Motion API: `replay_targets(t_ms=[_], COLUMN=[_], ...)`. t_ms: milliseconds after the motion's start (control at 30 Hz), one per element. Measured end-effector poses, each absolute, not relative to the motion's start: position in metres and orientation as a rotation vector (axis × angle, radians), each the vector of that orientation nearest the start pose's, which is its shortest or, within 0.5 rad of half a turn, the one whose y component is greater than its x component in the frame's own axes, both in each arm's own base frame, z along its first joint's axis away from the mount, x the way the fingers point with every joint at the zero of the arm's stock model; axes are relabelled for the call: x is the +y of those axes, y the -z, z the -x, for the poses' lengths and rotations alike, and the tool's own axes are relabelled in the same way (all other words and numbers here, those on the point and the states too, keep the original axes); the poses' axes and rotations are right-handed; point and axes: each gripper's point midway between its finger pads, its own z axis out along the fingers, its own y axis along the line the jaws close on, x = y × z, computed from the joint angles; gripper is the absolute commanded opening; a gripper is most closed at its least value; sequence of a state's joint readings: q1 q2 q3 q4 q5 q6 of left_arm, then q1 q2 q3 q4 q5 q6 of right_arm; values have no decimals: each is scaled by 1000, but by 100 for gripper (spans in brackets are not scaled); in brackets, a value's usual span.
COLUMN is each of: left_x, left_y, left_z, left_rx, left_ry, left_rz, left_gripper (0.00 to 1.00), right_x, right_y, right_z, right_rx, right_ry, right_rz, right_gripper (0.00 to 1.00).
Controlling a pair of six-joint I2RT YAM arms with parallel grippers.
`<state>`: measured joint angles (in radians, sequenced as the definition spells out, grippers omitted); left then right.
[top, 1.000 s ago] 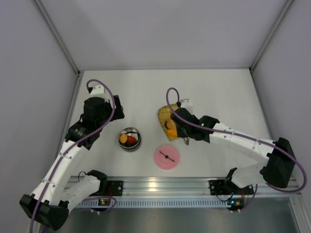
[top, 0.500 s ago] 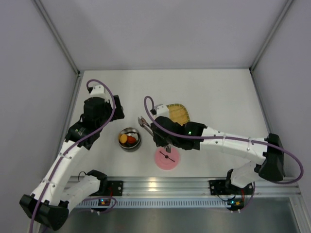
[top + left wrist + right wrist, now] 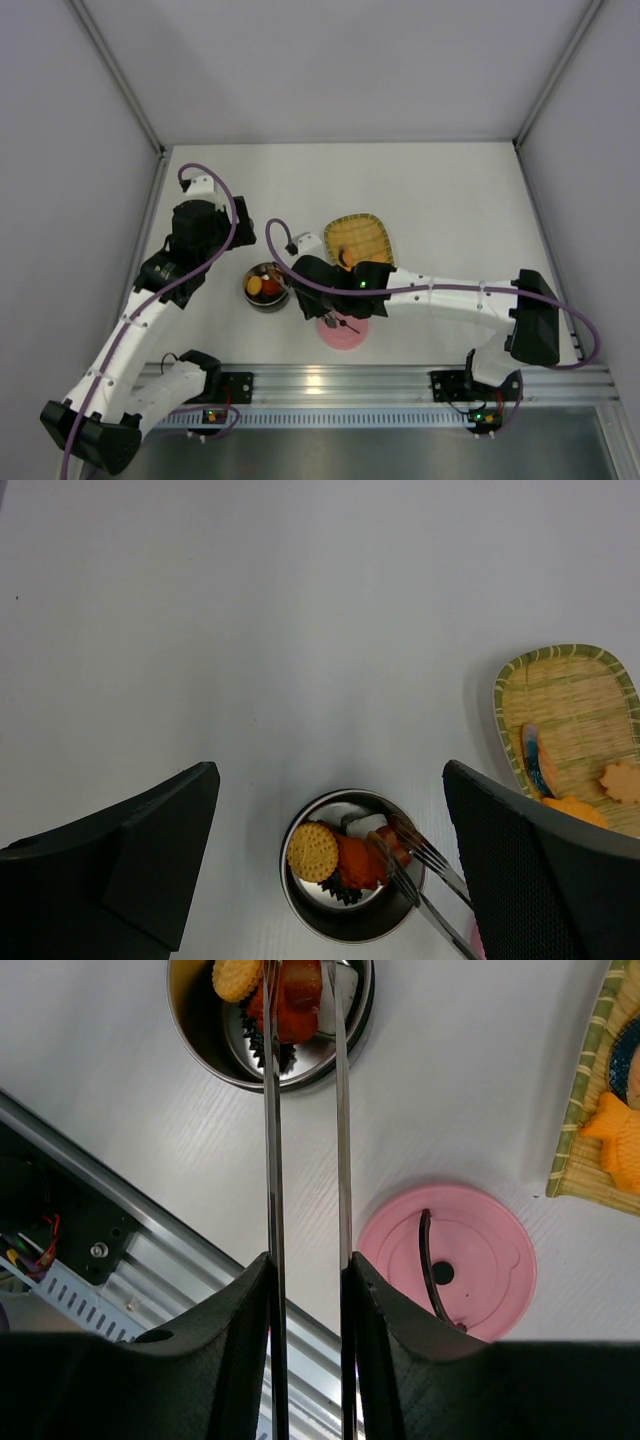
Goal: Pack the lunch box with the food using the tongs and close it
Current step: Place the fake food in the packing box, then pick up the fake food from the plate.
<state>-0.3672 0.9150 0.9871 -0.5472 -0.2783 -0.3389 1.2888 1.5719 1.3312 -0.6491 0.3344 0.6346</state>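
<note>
The right tool (image 3: pixel 308 1280) clenches the slim pale metal tongs (image 3: pixel 272 1140), whose tips reach the red toy food (image 3: pixel 295 995) inside the small round steel lunch box (image 3: pixel 190 1020). The box sits near the near edge of the white table (image 3: pixel 120 1110), beside the flat pink lid (image 3: pixel 480 1250). The left tool (image 3: pixel 328 780) hangs released above.

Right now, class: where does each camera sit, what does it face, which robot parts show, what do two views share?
Top: overhead at the near edge, facing down at the table; left arm, right arm show.
Left wrist: faces down at the bowl; open left claw frames it.
Right wrist: faces along the tongs in the right claw, toward the bowl.
Both wrists share bowl, tongs, tray.
</note>
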Motion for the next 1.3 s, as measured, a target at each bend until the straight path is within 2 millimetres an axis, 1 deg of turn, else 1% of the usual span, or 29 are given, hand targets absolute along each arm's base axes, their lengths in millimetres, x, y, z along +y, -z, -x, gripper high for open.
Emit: replay_targets(t_ms=[100, 367, 467, 567, 633, 700, 800, 867, 900, 933, 967, 1067, 1167, 1233, 1300], left_x=[-75, -75, -75, -75, -75, -75, -75, -75, -75, -75, -75, -75, -75, -75, -76], left_y=[-253, -253, -253, -253, -253, -253, -253, -253, -253, -253, -253, -253, -253, -253, -252], left_z=[-293, -293, -293, -293, -293, -293, -293, -293, -293, -293, -293, -293, -293, -293, -293], left_rx=[2025, 2024, 2025, 2025, 2024, 2025, 2025, 2024, 2024, 2025, 2025, 2025, 2025, 2025, 2025], left_ry=[161, 161, 161, 161, 161, 161, 160, 161, 161, 161, 161, 162, 162, 162, 163], left_rz=[144, 145, 144, 144, 144, 144, 144, 144, 144, 144, 144, 144, 144, 144, 143], left_gripper=[99, 98, 99, 99, 99, 98, 98, 98, 99, 98, 99, 99, 99, 99, 99], right_x=[378, 378, 376, 369, 361, 347, 315, 288, 279, 261, 249, 220, 201, 193, 188], right_y=[-164, -165, -165, -172, -184, -198, -216, -221, -221, -219, -216, -202, -185, -174, -167], right_z=[-145, -146, -149, -155, -159, -166, -178, -183, -184, -186, -186, -187, -186, -185, -183], right_rx=[2365, 2360, 2353, 2333, 2315, 2291, 2255, 2243, 2242, 2244, 2249, 2275, 2308, 2329, 2345], right_ry=[-479, -479, -459, -436, -441, -451, -445, -424, -414, -386, -365, -287, -203, -163, -137], right_rz=[641, 636, 626, 594, 556, 499, 393, 320, 297, 257, 230, 172, 145, 141, 140], right_gripper=[40, 43, 44, 45, 45, 45, 45, 45, 45, 45, 45, 45, 45, 45, 45])
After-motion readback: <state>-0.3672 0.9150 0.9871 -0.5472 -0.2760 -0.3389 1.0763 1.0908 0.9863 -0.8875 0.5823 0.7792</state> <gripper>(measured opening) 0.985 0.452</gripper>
